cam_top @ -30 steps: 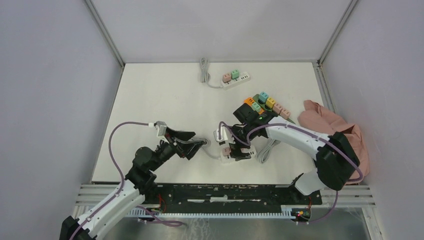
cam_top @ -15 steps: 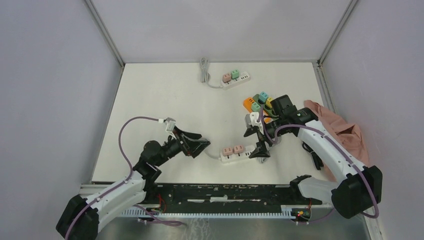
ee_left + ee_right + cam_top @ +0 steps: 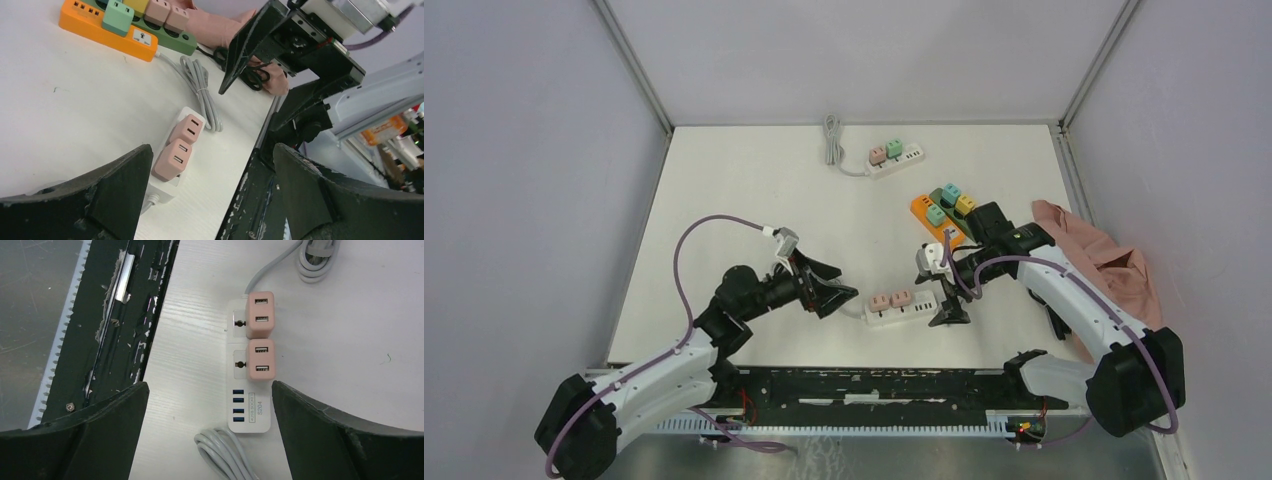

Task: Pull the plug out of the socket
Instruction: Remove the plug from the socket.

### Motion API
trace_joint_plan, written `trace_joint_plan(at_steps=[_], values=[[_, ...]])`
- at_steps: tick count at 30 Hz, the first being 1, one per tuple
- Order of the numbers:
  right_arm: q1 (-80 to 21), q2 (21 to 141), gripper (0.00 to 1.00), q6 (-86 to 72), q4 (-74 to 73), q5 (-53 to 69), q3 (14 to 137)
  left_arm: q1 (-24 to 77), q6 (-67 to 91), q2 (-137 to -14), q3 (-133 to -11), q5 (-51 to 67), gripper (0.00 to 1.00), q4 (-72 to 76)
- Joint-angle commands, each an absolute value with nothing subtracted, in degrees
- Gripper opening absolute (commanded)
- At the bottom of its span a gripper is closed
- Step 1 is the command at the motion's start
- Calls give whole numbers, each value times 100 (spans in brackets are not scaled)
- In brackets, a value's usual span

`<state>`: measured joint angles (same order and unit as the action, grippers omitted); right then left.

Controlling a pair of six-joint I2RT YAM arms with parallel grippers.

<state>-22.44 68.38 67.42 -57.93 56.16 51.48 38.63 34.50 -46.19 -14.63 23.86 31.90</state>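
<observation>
A white socket strip [image 3: 902, 312] lies near the table's front edge with two pink plugs [image 3: 890, 299] seated in it. In the left wrist view the plugs [image 3: 180, 145] stand side by side on the strip [image 3: 161, 189]. The right wrist view looks down on the plugs [image 3: 260, 337] and the strip [image 3: 249, 412]. My left gripper [image 3: 841, 295] is open just left of the strip, its jaws [image 3: 212, 150] empty. My right gripper [image 3: 942, 290] hangs open at the strip's right end, nothing between its fingers [image 3: 210, 386].
A second white strip [image 3: 896, 161] with a pink and a green plug lies at the back beside a coiled cable [image 3: 831, 133]. Orange and green strips [image 3: 942, 208] with coloured plugs sit right of centre. A pink cloth [image 3: 1104, 262] lies at the right. The black rail [image 3: 874, 385] borders the front.
My left gripper has moved right, closer to the strip's left end. My right gripper lifted off the strip and drew back to its right end, leaving both pink plugs in view.
</observation>
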Motion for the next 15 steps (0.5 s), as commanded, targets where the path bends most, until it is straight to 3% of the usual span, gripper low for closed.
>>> trace_joint_plan(at_steps=[1,15], values=[[-2144,6735,100,7024,-5772,5606,5096,4152,2358,-4241,-1686,2084,96,2842],[-2111,6994,100,7333,-5920,5397,5137,4394,2281,-4218,-1594,1720,99,3086]])
